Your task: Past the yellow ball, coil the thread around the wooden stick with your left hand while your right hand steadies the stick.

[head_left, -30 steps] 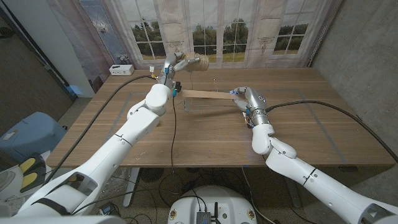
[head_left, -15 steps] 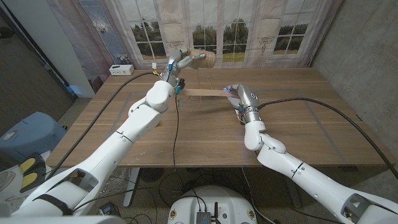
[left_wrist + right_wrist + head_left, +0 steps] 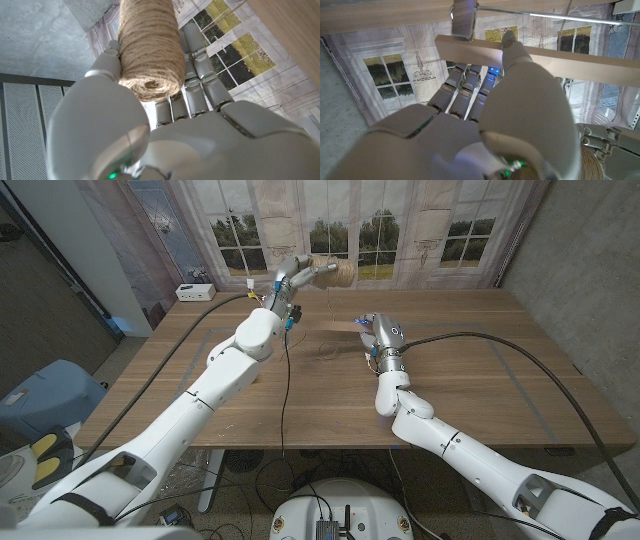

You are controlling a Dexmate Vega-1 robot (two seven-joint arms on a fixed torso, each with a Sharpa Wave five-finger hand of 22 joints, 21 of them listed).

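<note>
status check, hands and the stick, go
Left hand holds the twine spool up off the table. Right hand grips the wooden stick. Yellow ball not discernible. Nothing blocking.

Wooden stick [image 3: 530, 52]: in the right wrist view its far end runs off the picture's edge, and part of it is covered by the right robot hand [image 3: 485, 125]; in the head view it shows as a pale band running left from the right hand.
Twine spool [image 3: 149, 47]: top cut off by the frame in the left wrist view; the left robot hand [image 3: 165, 135] hides its lower side.
Thread: hangs from the spool down to the table in the head view.
Yellow ball: cannot be made out.
</note>
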